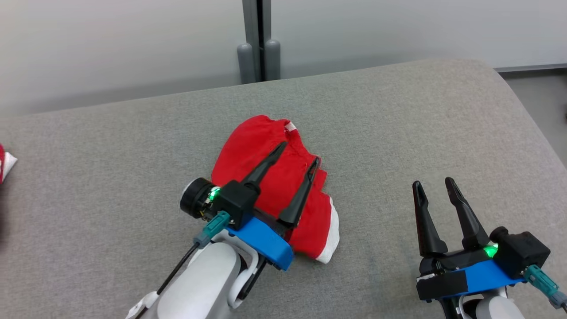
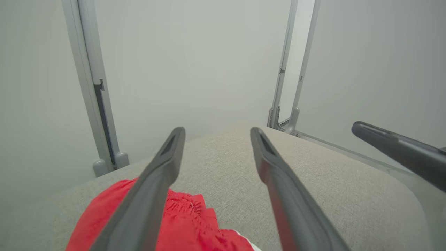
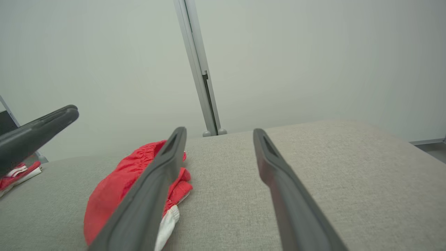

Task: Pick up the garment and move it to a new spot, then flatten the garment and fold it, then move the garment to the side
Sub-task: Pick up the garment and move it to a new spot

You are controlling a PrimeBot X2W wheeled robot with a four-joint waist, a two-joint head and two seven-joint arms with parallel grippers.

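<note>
The garment [image 1: 261, 164] is a crumpled red piece with white trim, lying bunched in the middle of the grey padded surface [image 1: 398, 133]. My left gripper [image 1: 299, 153] hovers well above it, open, with nothing between its fingers. In the left wrist view the garment [image 2: 195, 223] lies below and left of the left gripper [image 2: 216, 131]. My right gripper [image 1: 433, 182] stands open to the garment's right, apart from it. In the right wrist view the right gripper [image 3: 218, 131] is empty and the garment [image 3: 118, 188] lies to its left.
Another red and white cloth [image 1: 5, 161] lies at the surface's far left edge, also in the right wrist view as a cloth [image 3: 17, 174]. A grey post [image 1: 259, 48] and pale wall panels stand behind. The surface's rounded edge drops off at the right.
</note>
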